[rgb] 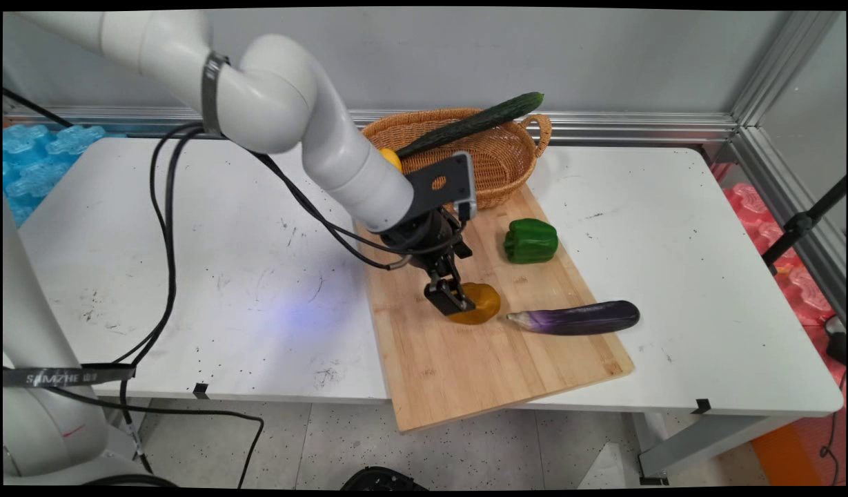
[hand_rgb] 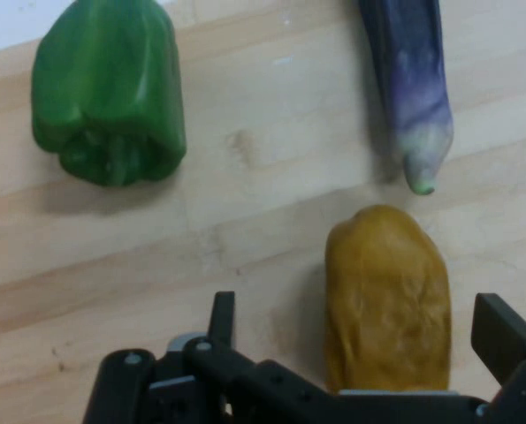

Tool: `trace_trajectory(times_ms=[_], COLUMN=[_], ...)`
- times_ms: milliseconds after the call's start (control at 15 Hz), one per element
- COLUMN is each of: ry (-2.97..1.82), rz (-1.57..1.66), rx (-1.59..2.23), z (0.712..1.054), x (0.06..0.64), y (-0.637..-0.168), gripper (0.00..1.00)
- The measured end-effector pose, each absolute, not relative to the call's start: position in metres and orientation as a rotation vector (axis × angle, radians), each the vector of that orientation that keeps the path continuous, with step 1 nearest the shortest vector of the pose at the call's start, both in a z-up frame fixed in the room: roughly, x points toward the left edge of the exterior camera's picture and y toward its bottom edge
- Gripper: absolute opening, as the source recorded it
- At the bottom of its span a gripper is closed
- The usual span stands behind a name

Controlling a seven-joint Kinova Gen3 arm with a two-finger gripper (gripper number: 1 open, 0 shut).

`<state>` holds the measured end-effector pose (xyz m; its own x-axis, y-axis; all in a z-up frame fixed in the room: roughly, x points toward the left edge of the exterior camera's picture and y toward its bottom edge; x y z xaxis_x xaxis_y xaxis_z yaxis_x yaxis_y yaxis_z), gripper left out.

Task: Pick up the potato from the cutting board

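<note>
A yellow-brown potato-like lump [rgb: 482,304] [hand_rgb: 386,296] lies on the wooden cutting board [rgb: 451,373] [hand_rgb: 245,230]. My gripper [rgb: 458,300] [hand_rgb: 360,322] is lowered over it, open, one finger on each side. In the hand view the lump sits nearer the right finger, with a wide gap to the left finger [hand_rgb: 221,316]. I see no contact with either finger. A green bell pepper [rgb: 530,240] [hand_rgb: 108,93] and a purple eggplant [rgb: 575,317] [hand_rgb: 408,79] lie on the board just beyond the lump.
A wicker basket [rgb: 513,169] stands at the board's far end. A long cucumber [rgb: 472,124] rests across its rim, and a yellow thing [rgb: 390,159] shows inside it. The board overhangs the white table's [rgb: 706,290] near edge. Black cables [rgb: 165,228] hang from the arm.
</note>
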<state>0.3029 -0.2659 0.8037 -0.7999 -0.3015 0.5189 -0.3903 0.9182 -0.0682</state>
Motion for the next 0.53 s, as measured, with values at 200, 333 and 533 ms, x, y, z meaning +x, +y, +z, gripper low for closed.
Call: trace_trajectory(times_ms=[200, 333, 533], ry=[-2.552, -2.547, -2.54], rz=[0.241, 0.24, 0.235], rx=[0.486, 0.48, 0.475], z=[0.791, 0.784, 0.776], x=[0.297, 0.294, 0.289], y=[-0.269, -0.269, -0.268], gripper=[1.0, 1.0, 1.0])
